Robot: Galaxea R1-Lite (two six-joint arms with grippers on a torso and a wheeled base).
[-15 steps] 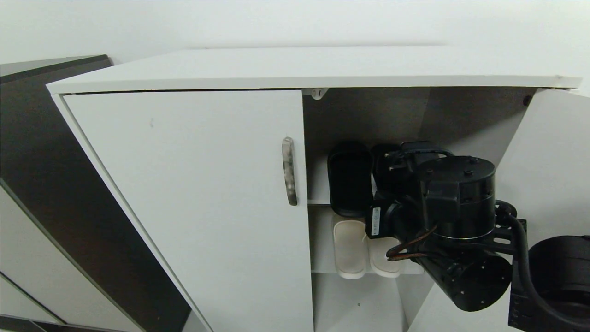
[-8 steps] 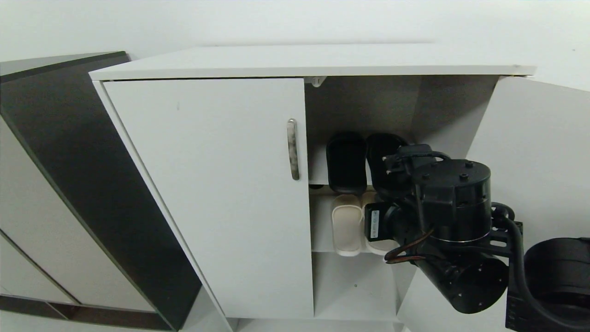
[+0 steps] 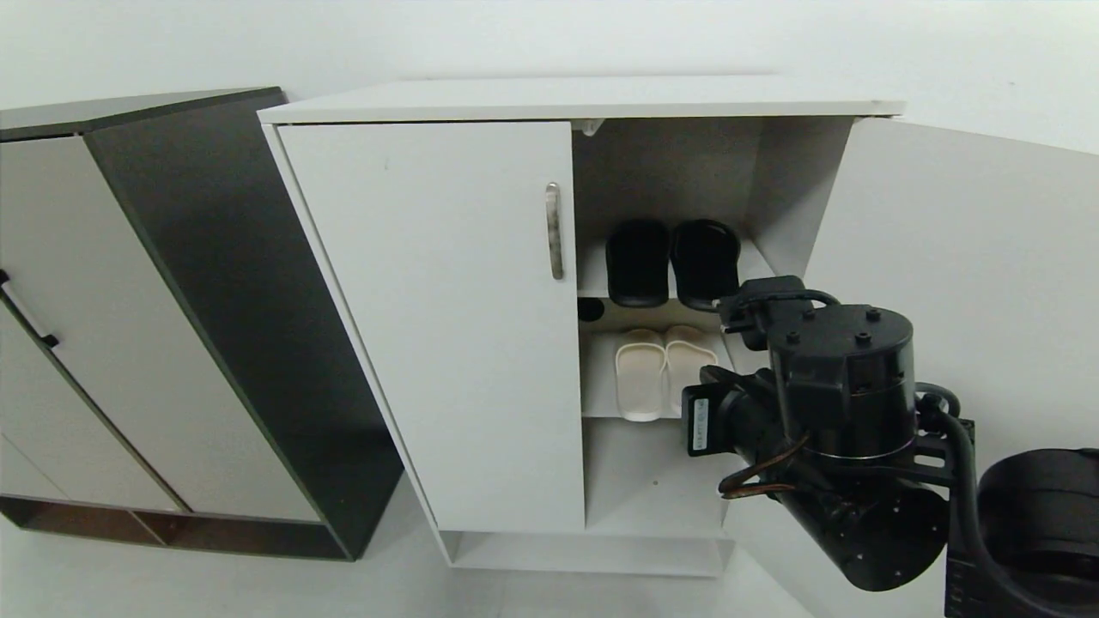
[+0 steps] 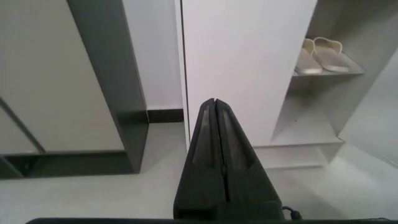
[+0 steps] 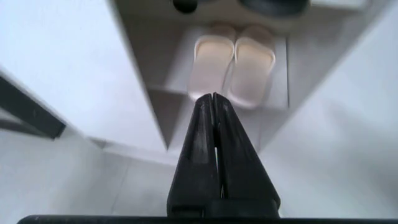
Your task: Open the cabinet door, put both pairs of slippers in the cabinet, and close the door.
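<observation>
Two pairs of slippers sit inside the white cabinet (image 3: 584, 96): black slippers (image 3: 671, 262) side by side on the upper shelf, cream slippers (image 3: 665, 369) on the shelf just below. The right door (image 3: 962, 275) stands wide open and the left door (image 3: 446, 326) is closed. The right gripper (image 5: 215, 101) hangs before the open side, clenched on nothing. The left gripper (image 4: 214, 104), also clenched and empty, faces the closed door.
</observation>
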